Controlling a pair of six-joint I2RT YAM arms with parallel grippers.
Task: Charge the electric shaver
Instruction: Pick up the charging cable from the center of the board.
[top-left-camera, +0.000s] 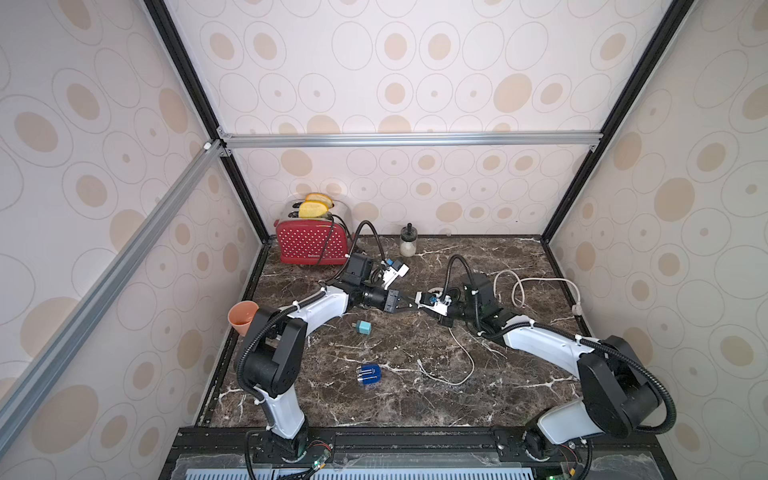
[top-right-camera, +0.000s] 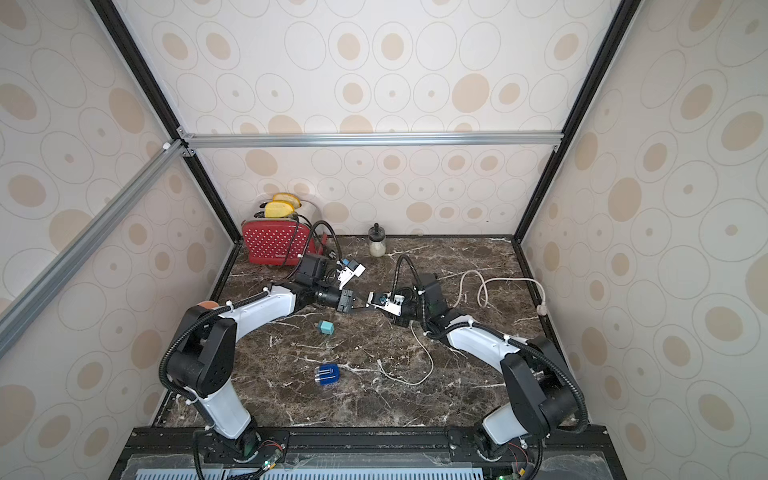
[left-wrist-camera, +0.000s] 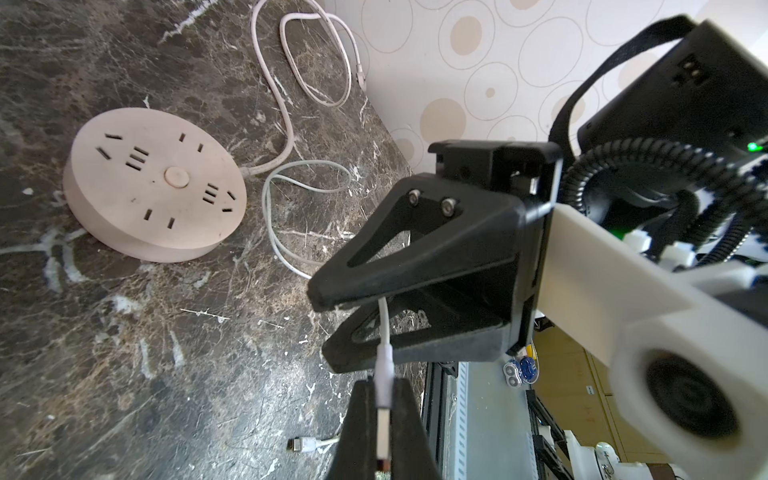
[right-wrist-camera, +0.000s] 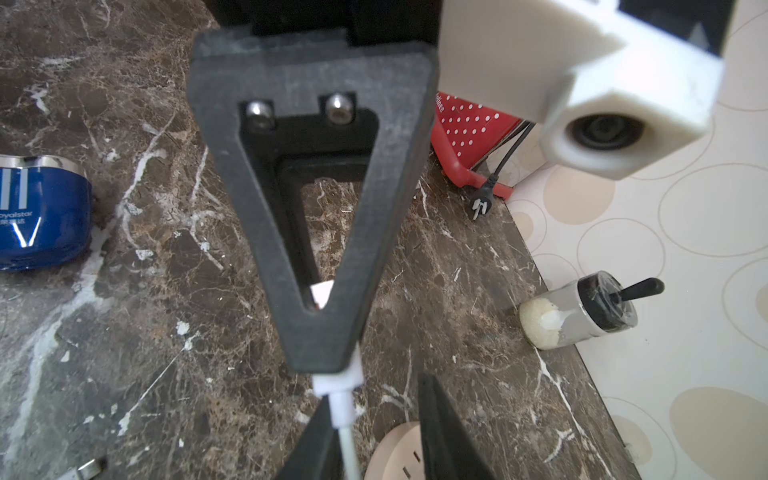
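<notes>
The electric shaver (top-left-camera: 368, 376) (top-right-camera: 327, 374), dark blue with silver stripes, lies alone on the marble near the front; it also shows in the right wrist view (right-wrist-camera: 41, 216). Both grippers meet mid-table above the counter. My left gripper (top-left-camera: 409, 306) (left-wrist-camera: 383, 399) is shut on the USB plug (left-wrist-camera: 383, 432) of the white cable (top-left-camera: 465, 357). My right gripper (top-left-camera: 419, 300) (right-wrist-camera: 376, 399) is open. The cable (right-wrist-camera: 345, 415) runs between its jaws, against one finger. The cable's other plug (left-wrist-camera: 305, 444) lies loose on the counter.
A teal cube adapter (top-left-camera: 364, 327) sits left of centre. The round pink power strip (left-wrist-camera: 153, 187) lies under the grippers, its pink cord (top-left-camera: 536, 282) looping to the right. A red toaster (top-left-camera: 311, 245), a small jar (top-left-camera: 408, 241) and an orange cup (top-left-camera: 243, 316) stand at the back and left.
</notes>
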